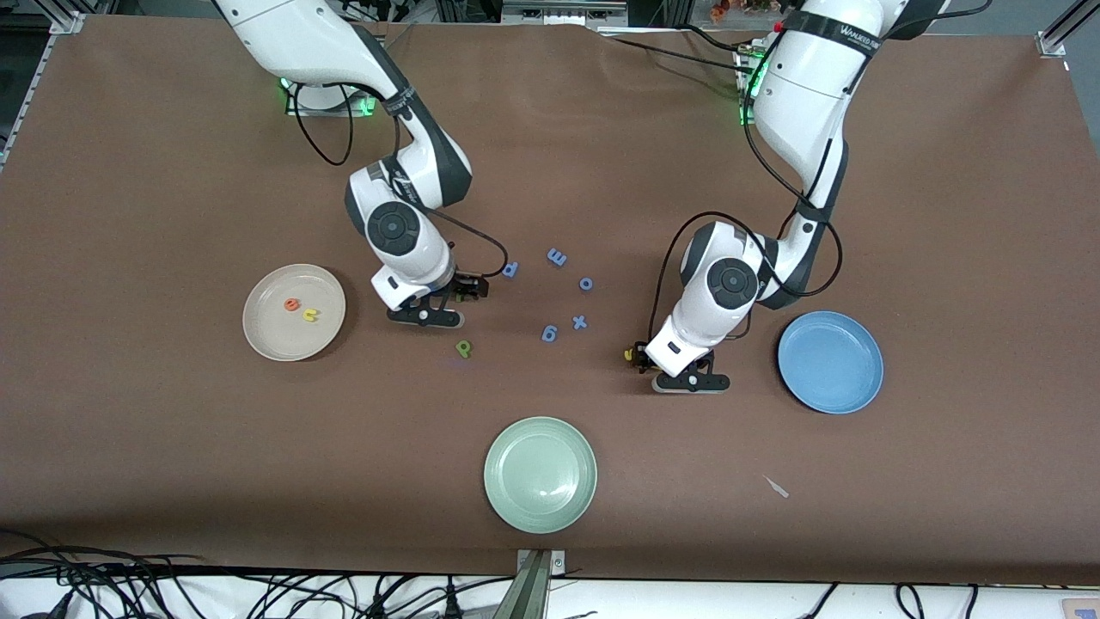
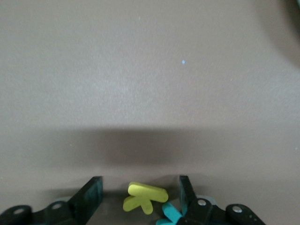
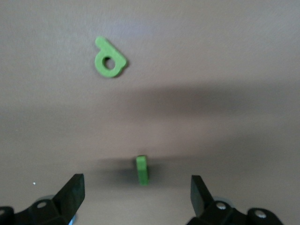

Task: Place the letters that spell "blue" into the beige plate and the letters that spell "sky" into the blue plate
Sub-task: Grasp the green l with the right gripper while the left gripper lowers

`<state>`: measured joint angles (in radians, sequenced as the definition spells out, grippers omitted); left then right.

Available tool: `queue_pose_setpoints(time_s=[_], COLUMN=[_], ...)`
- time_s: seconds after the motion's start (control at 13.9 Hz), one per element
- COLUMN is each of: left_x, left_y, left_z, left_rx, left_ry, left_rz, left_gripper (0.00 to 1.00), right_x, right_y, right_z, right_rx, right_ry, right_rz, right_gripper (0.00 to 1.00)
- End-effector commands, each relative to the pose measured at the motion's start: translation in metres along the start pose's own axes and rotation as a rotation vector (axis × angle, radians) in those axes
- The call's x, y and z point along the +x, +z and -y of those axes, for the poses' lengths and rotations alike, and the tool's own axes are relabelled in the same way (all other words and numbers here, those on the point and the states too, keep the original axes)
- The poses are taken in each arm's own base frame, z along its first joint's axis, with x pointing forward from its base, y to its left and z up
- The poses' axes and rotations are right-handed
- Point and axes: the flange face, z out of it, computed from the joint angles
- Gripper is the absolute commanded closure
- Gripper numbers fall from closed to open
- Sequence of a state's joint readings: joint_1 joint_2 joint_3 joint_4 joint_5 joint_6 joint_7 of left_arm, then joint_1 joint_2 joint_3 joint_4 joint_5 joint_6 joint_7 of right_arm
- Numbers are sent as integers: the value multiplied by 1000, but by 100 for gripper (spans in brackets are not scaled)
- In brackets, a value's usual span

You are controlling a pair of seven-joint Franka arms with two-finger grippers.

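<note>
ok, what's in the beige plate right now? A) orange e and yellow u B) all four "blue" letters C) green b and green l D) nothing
A: the front view shows only the orange e and the yellow u lying in the beige plate; the green b is on the table.

The big brown table (image 1: 172, 447) held three plates: a beige plate (image 1: 258, 331) toward the right arm's end, a blue plate (image 1: 830, 362) toward the left arm's end, and a pale green plate (image 1: 540, 474) nearest the front camera. Five little blue letters (image 1: 559, 257) lay in the middle. A green b (image 1: 463, 348) lay near them, and a thin green l (image 3: 142, 169), a yellow k (image 2: 144, 197) and a teal y (image 2: 170, 214) lay there too.
</note>
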<state>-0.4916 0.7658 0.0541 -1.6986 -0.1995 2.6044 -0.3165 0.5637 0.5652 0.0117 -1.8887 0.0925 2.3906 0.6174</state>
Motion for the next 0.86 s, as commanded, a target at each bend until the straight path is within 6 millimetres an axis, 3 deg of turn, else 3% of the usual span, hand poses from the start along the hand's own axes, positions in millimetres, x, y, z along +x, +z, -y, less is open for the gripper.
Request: queue_pose_setpoints(time_s=[0.0,0.14,0.29,0.43,0.58,0.72,0.79], left_x=[-21,-24,-24,-24,-23,-21,-21], left_y=[17,16,13,13,12,7,6], left_z=[-2,-4,-4,-4,-4,-4,-4], left_rx=[16,18,15,15,14,11,10], left_ry=[22,27,52,91,93,93,93], left_rz=[45,50,48,54,53,47,47], left_gripper=[26,34,40,41,41,49,56], right_x=[-8,-13,-15,-16,-16,-15,-15], right_y=[12,20,25,25,25,25,24], right_z=[-4,-8,-11,-11,-11,-10,-10], right_rx=[-2,1,5,5,6,7,6], right_ry=[23,24,27,25,27,27,28], right_rz=[9,1,-7,-6,-7,-9,-7], right_gripper=[1,6,24,60,82,95,96])
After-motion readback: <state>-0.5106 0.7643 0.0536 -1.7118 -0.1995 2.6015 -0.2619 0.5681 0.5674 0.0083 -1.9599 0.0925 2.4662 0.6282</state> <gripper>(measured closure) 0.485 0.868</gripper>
